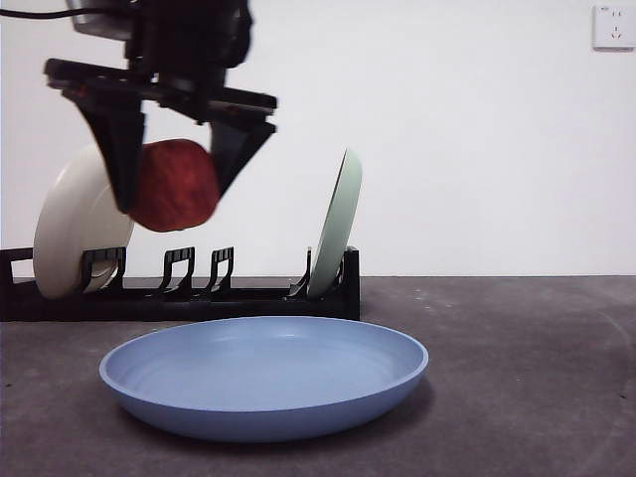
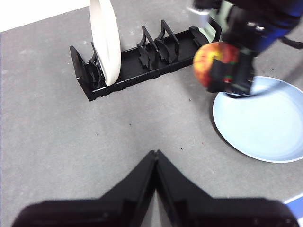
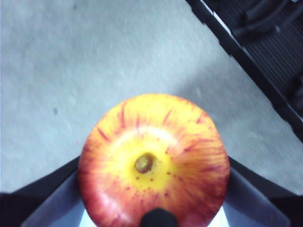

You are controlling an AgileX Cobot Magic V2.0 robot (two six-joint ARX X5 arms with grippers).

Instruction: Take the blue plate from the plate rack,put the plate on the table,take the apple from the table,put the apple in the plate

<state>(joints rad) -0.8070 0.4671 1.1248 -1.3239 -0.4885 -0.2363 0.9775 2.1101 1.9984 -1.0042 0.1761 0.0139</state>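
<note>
My right gripper (image 1: 174, 194) is shut on the red apple (image 1: 177, 186) and holds it in the air, in front of the plate rack (image 1: 179, 298). From the right wrist, the apple (image 3: 154, 158) shows its yellow top and stem between the two jaws. The blue plate (image 1: 263, 373) lies flat on the table (image 1: 527, 378), below and slightly right of the apple. In the left wrist view the apple (image 2: 213, 61) hangs over the rim of the blue plate (image 2: 265, 123) on the rack side. My left gripper (image 2: 155, 156) is shut on nothing, away from the plate.
A cream-white plate (image 1: 75, 224) stands in the rack's left end and a pale green plate (image 1: 336, 224) in its right end. The slots between them hold nothing. A wall socket (image 1: 613, 25) sits at the upper right.
</note>
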